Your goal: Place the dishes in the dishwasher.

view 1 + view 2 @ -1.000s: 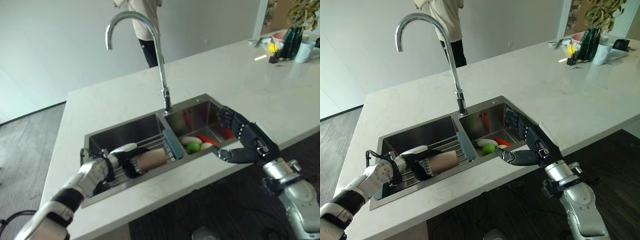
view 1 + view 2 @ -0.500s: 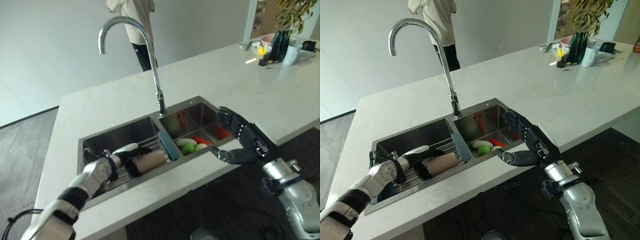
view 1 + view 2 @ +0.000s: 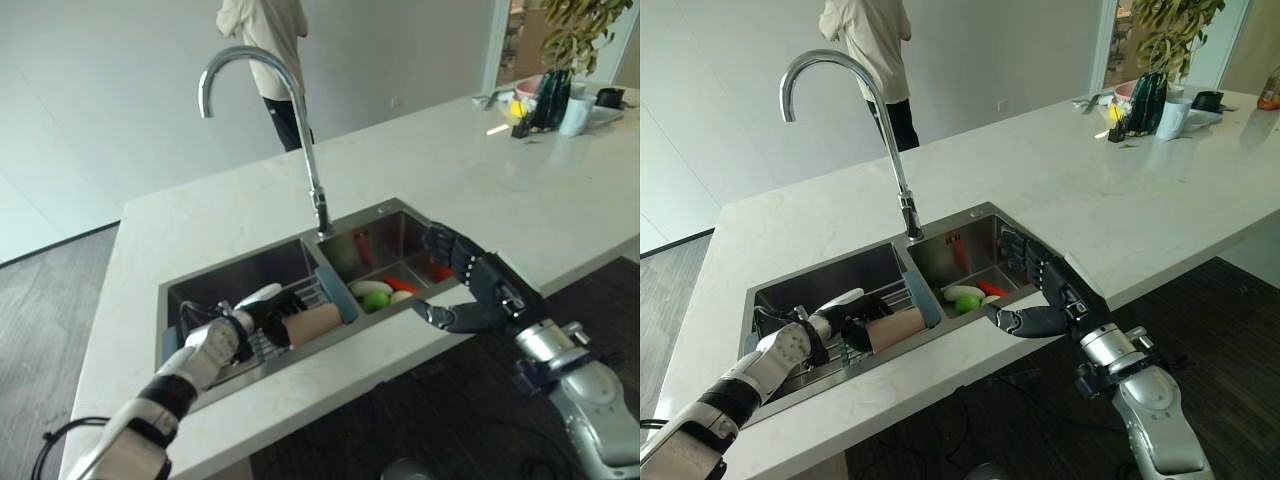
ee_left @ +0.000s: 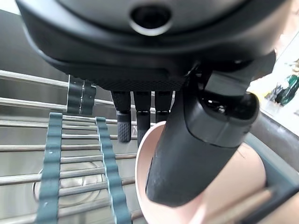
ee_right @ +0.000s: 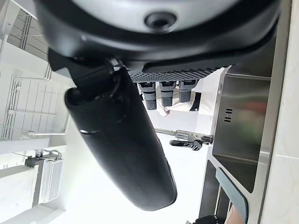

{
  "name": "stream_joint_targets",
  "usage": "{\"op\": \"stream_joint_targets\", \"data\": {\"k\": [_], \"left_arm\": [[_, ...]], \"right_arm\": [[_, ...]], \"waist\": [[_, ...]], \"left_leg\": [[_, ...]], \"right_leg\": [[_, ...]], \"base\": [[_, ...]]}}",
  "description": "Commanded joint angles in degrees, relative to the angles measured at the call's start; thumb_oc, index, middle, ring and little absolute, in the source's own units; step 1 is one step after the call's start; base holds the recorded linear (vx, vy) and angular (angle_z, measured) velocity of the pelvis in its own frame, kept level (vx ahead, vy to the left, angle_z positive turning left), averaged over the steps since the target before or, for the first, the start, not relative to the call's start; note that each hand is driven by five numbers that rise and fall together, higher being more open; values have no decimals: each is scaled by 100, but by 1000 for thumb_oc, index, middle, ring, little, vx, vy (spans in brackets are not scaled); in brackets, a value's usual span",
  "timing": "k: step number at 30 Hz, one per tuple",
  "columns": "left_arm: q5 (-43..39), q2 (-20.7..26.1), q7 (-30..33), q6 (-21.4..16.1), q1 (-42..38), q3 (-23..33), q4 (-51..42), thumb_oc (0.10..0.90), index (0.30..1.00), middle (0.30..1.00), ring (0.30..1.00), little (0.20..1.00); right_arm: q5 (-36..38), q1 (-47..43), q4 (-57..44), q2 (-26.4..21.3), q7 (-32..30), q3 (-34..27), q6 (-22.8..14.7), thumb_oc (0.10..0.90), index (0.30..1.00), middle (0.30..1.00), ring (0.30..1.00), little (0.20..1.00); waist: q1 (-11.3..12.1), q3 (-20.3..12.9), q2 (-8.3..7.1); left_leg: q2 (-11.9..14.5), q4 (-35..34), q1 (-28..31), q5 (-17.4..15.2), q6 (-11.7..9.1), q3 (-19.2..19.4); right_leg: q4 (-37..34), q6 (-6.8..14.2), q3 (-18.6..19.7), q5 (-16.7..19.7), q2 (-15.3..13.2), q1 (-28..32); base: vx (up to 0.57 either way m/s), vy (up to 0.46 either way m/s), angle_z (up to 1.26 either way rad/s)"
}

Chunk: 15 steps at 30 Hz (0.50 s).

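— Where's the cup (image 3: 313, 323)?

— I see it lying on its side on the wire rack (image 3: 262, 345) in the left basin of the sink (image 3: 300, 256). Its long axis runs across the basin, open mouth toward my left robot hand (image 3: 225, 337), base toward the divider.

— Do you have it?

— Not yet; my left hand is still closing on it. In the left wrist view the thumb (image 4: 196, 140) reaches into the mouth and the fingers (image 4: 124, 121) are still open outside, not yet pinching the rim.

— And the other one?

— My right robot hand (image 3: 470, 290) hangs over the bench (image 3: 520, 190) edge by the right basin, fingers loosely spread, holding nothing. Vegetables (image 3: 382, 291) lie in that basin.
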Motion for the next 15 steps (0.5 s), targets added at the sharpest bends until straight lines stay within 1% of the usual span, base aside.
{"op": "stream_joint_targets", "data": {"k": [1, 2, 5, 8, 10, 12, 15], "left_arm": [[-287, -27, 388, -544, -736, 268, -376, 400, 300, 300, 300, 300], [-399, 6, 529, -654, -738, 310, -478, 400, 300, 300, 300, 300], [-685, 32, 744, -772, -696, 439, -681, 400, 300, 300, 300, 300], [-933, 82, 999, -993, -557, 712, -931, 400, 300, 300, 300, 300], [-1014, 88, 1048, -1007, -510, 797, -1022, 400, 300, 300, 300, 300], [-1395, 68, 1341, -1179, -279, 1258, -1352, 400, 300, 300, 300, 300], [-1594, -72, 1682, -1386, 140, 1826, -1858, 400, 300, 300, 300, 300]], "right_arm": [[145, -547, -363, 53, -19, -197, -508, 800, 900, 900, 900, 900], [139, -533, -358, 53, -46, -191, -514, 800, 900, 900, 900, 900], [104, -522, -357, 77, -92, -175, -524, 800, 900, 900, 900, 900], [77, -474, -341, 99, -90, -209, -541, 800, 900, 900, 900, 900], [44, -462, -319, 122, -88, -211, -562, 800, 900, 900, 900, 900], [-10, -422, -311, 190, -92, -241, -569, 800, 900, 900, 900, 900], [-92, -384, -351, 291, -118, -280, -539, 800, 900, 900, 900, 900]], "waist": [[9, -161, -39], [24, -159, -47], [59, -150, -64], [108, -151, -82], [125, -155, -87], [222, -150, -128], [377, -138, -197]], "left_leg": [[93, 637, -409, -270, 264, 177], [88, 637, -415, -267, 264, 163], [86, 637, -431, -258, 259, 143], [85, 637, -438, -253, 251, 120], [83, 637, -442, -252, 249, 110], [78, 637, -457, -240, 243, 67], [53, 637, -499, -226, 242, -46]], "right_leg": [[-63, 397, -195, -108, -62, 191], [-63, 399, -198, -102, -69, 188], [-63, 405, -199, -100, -85, 182], [-63, 411, -219, -95, -112, 181], [-63, 411, -228, -96, -124, 181], [-63, 414, -287, -95, -177, 188], [-63, 406, -390, -104, -249, 204]], "base": [[0, 0, 0], [0, 0, 0], [0, 0, 0], [0, 0, 0], [-1, 19, 5], [-2, 31, 5], [-4, 30, 15]]}}
